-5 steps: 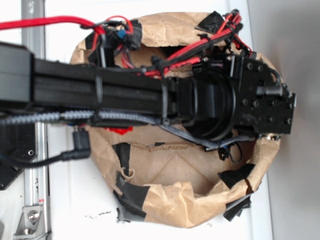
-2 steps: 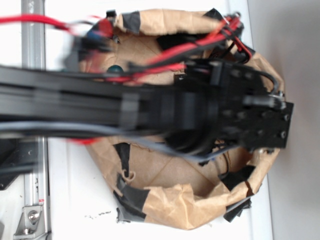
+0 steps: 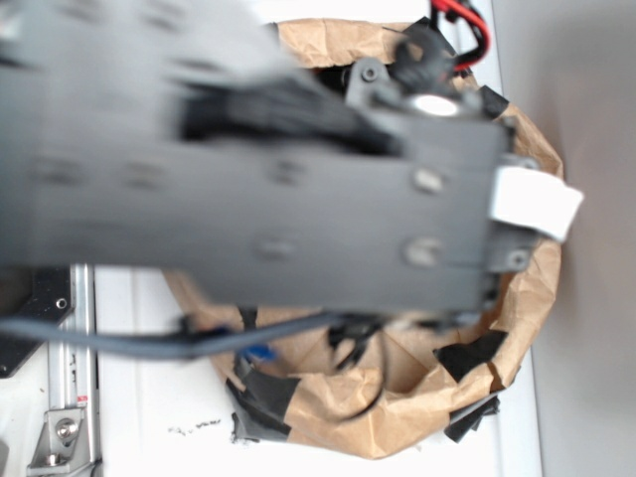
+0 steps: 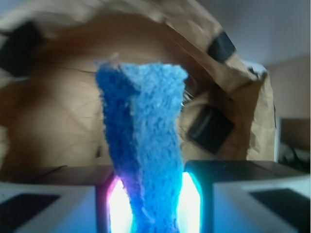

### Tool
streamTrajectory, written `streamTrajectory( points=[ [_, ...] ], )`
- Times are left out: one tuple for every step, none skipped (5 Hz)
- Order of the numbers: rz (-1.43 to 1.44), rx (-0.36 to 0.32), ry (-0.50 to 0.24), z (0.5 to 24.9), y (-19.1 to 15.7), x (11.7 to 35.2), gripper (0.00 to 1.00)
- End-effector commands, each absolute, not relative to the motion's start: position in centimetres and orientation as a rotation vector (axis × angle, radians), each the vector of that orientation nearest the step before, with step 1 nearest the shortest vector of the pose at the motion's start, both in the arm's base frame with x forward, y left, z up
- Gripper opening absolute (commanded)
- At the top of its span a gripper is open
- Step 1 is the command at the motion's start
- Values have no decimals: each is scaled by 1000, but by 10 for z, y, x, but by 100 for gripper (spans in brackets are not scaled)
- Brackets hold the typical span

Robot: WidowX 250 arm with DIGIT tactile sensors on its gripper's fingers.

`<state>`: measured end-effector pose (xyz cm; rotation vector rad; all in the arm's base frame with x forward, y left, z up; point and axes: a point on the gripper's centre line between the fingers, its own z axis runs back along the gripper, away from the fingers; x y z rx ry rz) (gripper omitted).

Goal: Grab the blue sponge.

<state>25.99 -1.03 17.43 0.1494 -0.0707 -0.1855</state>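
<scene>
The arm (image 3: 268,169) has risen toward the exterior camera since the earlier frames, now a large blur covering most of the brown paper bag (image 3: 517,328) on the white bench (image 3: 139,397). In the wrist view the gripper (image 4: 150,204) has its jaws pinching the blue sponge (image 4: 143,145), which stands upright between them, lifted above the bag's floor.

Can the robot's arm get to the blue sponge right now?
Yes, it looks that way: in the wrist view the blue sponge stands pinched between the tool's glowing pads, with the brown paper bag behind it.
</scene>
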Motion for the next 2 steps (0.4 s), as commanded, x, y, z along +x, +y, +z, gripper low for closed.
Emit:
streamTrajectory(
  points=[
    [-141,56,-89,170,-2,261,0],
    [-128,76,-57,167,-1,259,0]
  ],
)
